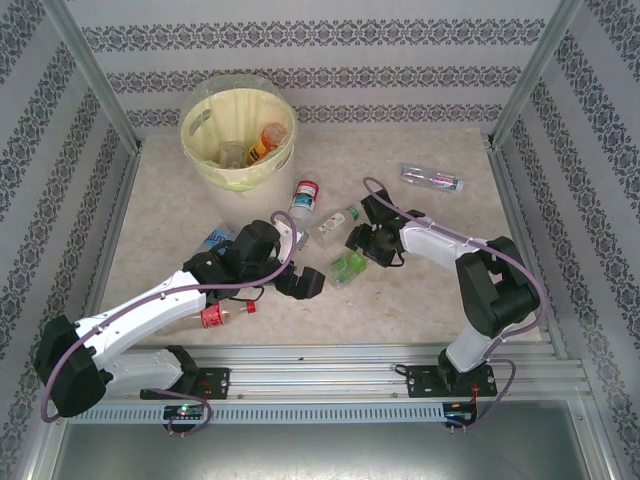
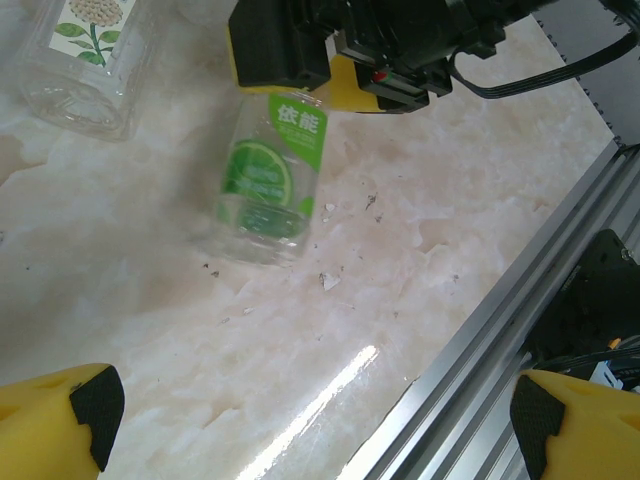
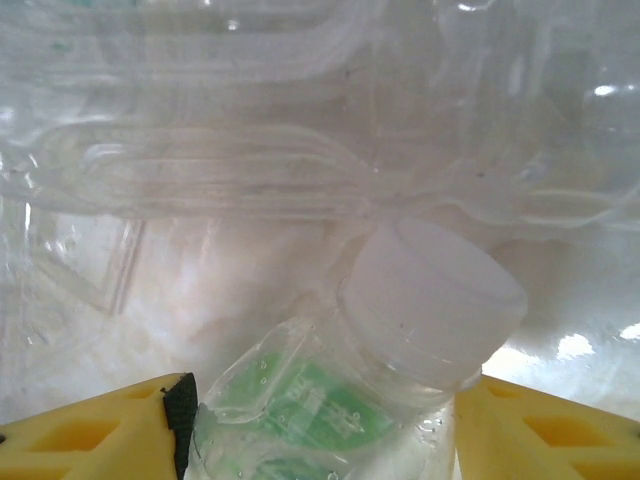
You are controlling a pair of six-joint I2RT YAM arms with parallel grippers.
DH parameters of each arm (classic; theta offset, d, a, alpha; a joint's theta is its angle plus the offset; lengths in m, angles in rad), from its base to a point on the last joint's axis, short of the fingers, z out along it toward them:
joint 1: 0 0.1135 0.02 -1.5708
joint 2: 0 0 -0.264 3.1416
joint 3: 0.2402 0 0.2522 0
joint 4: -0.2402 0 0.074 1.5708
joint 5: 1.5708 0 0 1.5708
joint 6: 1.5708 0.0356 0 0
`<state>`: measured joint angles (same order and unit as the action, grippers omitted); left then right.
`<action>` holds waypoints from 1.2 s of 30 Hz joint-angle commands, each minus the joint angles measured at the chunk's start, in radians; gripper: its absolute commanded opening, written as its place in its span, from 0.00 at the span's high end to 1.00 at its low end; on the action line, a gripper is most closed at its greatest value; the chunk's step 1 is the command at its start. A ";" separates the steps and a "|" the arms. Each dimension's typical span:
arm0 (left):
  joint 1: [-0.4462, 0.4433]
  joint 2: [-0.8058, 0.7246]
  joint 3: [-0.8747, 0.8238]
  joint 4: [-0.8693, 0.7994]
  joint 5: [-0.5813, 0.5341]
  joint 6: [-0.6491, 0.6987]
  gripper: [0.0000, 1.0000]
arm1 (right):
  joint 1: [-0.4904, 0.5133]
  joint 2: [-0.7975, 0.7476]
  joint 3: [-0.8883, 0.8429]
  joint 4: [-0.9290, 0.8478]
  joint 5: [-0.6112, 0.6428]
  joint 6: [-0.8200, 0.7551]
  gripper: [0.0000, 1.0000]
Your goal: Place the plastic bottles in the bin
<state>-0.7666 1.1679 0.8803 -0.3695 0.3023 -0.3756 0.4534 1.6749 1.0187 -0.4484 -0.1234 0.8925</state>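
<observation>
Bottles point(image 1: 305, 197) on the marble-pattern table point(image 1: 170, 200): I count six from the top view, and two more lie inside the one bin point(image 1: 240, 90). The bin is a round cream plastic basket with a thin greenish liner point(image 1: 240, 180). The bottles are of thin clear plastic. The green-label bottle point(image 1: 349, 266) lies on its side near the table's middle, with its white cap point(image 3: 435, 290) toward my right gripper point(image 1: 364, 248) and its base toward the near edge. My right fingers point(image 3: 90, 435) stand part open on both sides of its neck. Whether they press it, I cannot tell. My left gripper point(image 1: 300, 283) hangs spread wide and holds nothing.
</observation>
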 commanded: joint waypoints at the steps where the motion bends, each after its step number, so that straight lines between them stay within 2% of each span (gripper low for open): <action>1: -0.017 -0.001 0.006 0.026 -0.003 -0.009 0.00 | -0.007 -0.051 0.014 -0.082 -0.046 -0.160 0.35; 5: -0.016 -0.003 0.006 0.027 -0.004 -0.010 0.00 | 0.006 -0.088 0.011 -0.156 -0.071 -0.299 0.33; 7: -0.017 -0.001 0.008 0.029 -0.003 -0.013 0.00 | 0.016 -0.116 0.006 -0.201 -0.054 -0.354 0.26; 11: -0.018 0.002 0.012 0.037 0.002 -0.016 0.00 | 0.018 -0.162 0.002 -0.279 -0.011 -0.371 0.18; 13: -0.017 0.001 0.015 0.039 0.005 -0.018 0.00 | 0.019 -0.181 0.000 -0.299 -0.001 -0.339 0.15; 16: -0.017 0.001 0.019 0.040 0.006 -0.019 0.00 | 0.027 -0.192 0.001 -0.333 0.039 -0.210 0.16; 22: -0.017 0.000 0.015 0.053 0.014 -0.029 0.00 | 0.090 -0.168 -0.010 -0.238 0.097 0.009 0.16; 29: -0.019 -0.028 -0.013 0.060 0.011 -0.048 0.01 | 0.103 -0.088 0.010 -0.175 0.115 0.102 0.15; 36: -0.019 -0.042 -0.050 0.099 0.016 -0.073 0.01 | 0.106 -0.008 0.034 -0.110 0.073 0.106 0.18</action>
<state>-0.7670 1.1435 0.8478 -0.3218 0.3065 -0.4252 0.5541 1.6363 1.0233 -0.6014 -0.0422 0.9756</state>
